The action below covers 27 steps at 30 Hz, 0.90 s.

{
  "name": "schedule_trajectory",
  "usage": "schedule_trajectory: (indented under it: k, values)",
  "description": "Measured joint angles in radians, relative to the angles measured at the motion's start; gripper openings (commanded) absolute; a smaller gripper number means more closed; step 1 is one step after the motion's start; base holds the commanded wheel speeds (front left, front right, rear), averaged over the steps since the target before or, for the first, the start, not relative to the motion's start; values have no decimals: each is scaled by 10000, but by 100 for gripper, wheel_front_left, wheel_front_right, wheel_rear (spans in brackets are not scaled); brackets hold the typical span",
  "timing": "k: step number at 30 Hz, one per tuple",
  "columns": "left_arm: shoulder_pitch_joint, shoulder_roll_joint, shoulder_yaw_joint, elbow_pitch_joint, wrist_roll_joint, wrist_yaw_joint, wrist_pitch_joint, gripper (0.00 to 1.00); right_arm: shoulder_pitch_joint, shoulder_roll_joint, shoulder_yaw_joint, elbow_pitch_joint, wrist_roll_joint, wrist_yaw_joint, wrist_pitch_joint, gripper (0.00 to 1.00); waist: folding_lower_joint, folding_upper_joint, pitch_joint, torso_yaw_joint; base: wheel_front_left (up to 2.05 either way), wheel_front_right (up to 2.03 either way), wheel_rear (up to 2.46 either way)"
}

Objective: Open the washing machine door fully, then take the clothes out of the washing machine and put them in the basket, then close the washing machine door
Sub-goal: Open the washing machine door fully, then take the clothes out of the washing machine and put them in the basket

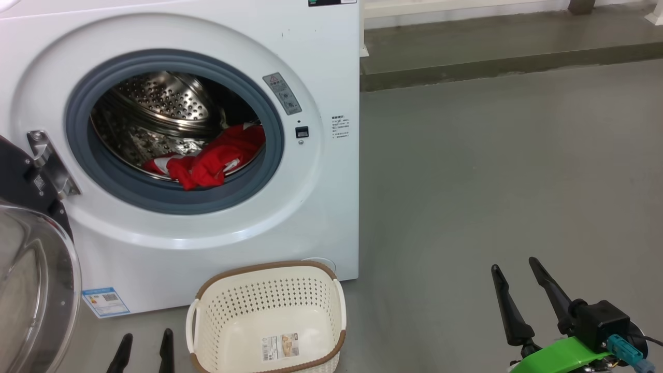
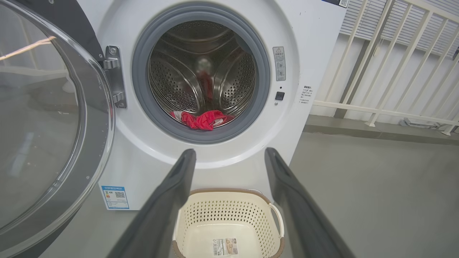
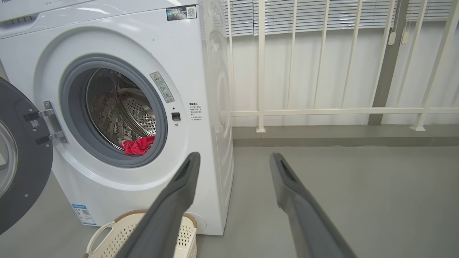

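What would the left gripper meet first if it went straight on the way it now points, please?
Probably the washing machine: the left gripper points at its front just below the drum opening and the clothes, passing above the basket; depth is hard to judge.

The robot's right claw (image 1: 514, 264): two long, tapering black fingers (image 1: 510, 305) on a boxy black housing (image 1: 601, 316), a bright green bracket (image 1: 559, 356) beneath, a teal plug (image 1: 620, 345) with dark cable (image 1: 651, 339) alongside. The left claw (image 1: 147, 334) has matching dark fingers.
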Motion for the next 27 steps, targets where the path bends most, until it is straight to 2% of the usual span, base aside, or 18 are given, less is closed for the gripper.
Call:
schedule_trajectory:
  k: [4,9,19,27]
  values:
    - [1,-29,56,13,82,-173,2,100,0,0,-31,12,-2,0,0,100,0,0,40,35,0,0,0]
    - [0,-328,351,-27,67,-159,0,100,-1,4,-17,29,-2,0,0,100,0,0,91,60,0,0,0]
    - [3,-355,483,-372,263,-171,0,100,-4,8,-19,128,-2,0,0,100,1,0,146,51,0,0,0]
    - [5,-357,453,-330,543,65,0,100,-16,10,-8,182,-2,0,0,100,0,0,192,51,16,-16,-1]
